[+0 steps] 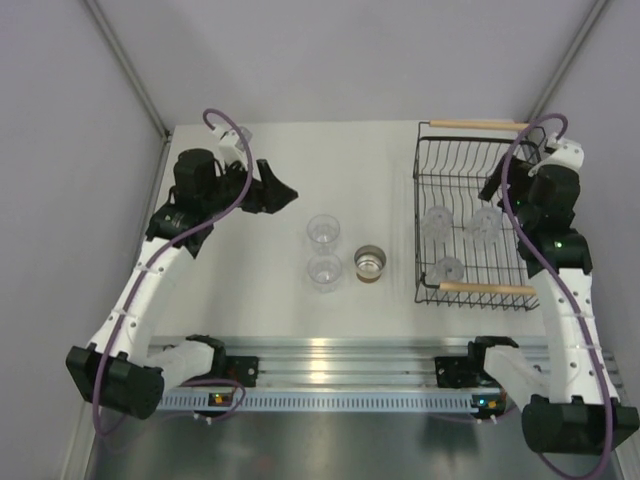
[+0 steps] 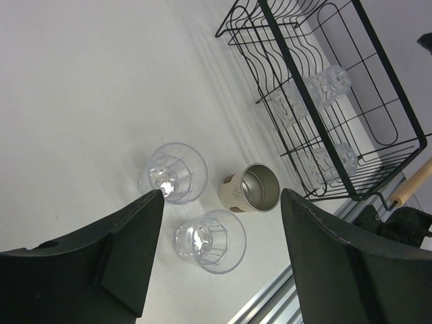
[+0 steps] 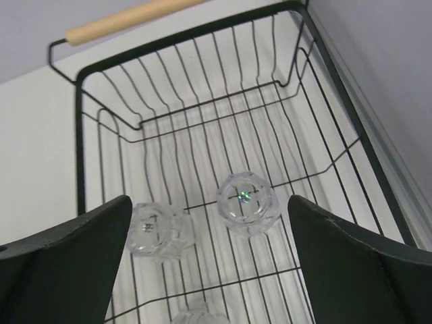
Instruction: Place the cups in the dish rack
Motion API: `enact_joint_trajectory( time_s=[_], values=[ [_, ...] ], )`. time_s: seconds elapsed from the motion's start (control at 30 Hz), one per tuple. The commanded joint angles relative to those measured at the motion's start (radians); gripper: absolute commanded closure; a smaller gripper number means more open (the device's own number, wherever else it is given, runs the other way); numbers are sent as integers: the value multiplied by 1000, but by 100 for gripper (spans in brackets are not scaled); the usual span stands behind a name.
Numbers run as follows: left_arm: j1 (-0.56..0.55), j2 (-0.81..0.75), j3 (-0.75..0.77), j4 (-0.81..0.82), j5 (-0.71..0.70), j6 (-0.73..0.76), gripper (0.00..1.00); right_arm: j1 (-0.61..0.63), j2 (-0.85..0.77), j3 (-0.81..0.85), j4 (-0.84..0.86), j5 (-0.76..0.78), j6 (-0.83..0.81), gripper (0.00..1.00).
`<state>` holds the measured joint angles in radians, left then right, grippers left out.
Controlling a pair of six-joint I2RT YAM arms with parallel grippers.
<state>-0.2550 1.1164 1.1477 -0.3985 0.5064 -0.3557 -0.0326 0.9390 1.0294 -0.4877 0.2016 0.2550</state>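
One tumbler (image 3: 200, 314) is cut off by the lower edge.

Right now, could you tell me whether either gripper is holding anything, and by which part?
Nothing is held: the left gripper and the right gripper both stand open and empty.

The left arm (image 1: 140, 290) and the right arm (image 1: 568, 320) are each built of smooth white shell links joined by chunky black cylindrical joints, the largest a black housing (image 1: 115, 380) near the rail. A thin purple cable (image 1: 222, 120) loops off each wrist and runs along the links. The left gripper (image 2: 223, 196) and the right gripper (image 3: 209, 202) end in broad, matte black, wedge-shaped fingers (image 2: 128, 250) with flat inner faces, and a tiny green light (image 1: 553, 243) glows on the right arm.
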Motion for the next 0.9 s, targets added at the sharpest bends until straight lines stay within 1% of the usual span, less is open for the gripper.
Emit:
enact_joint_trajectory(
  time_s=[0.0,0.03,0.07,0.17,0.2,0.37,0.4,0.47,0.5,0.53,0.6,0.87],
  values=[
    [5,13,18,20,17,15,25,11,-67,66,4,-154,7,1],
    [5,20,18,20,6,21,26,11,-81,67,9,-195,10,1],
    [5,23,17,18,-34,29,27,11,-106,69,14,-232,13,1],
    [5,49,24,-14,-112,49,27,11,-143,77,23,-301,13,1],
    [5,59,27,-22,-152,55,28,11,-147,77,24,-310,12,0],
    [-1,134,38,-37,-265,64,31,11,-149,67,8,-304,-17,1],
    [-18,144,43,-40,-297,66,33,11,-151,58,8,-303,-20,1],
    [-61,174,53,-51,-464,98,34,11,-158,44,8,-300,-31,1],
    [-125,187,69,-57,-533,110,34,11,-157,35,5,-300,-36,1],
    [-156,215,78,-68,-596,121,33,11,-157,34,0,-297,-45,1],
    [-191,241,92,-71,-598,112,33,10,-160,28,-14,-283,-56,1],
    [-201,376,139,-68,-594,89,33,10,-184,-9,-22,-284,-74,1]
  ],
)
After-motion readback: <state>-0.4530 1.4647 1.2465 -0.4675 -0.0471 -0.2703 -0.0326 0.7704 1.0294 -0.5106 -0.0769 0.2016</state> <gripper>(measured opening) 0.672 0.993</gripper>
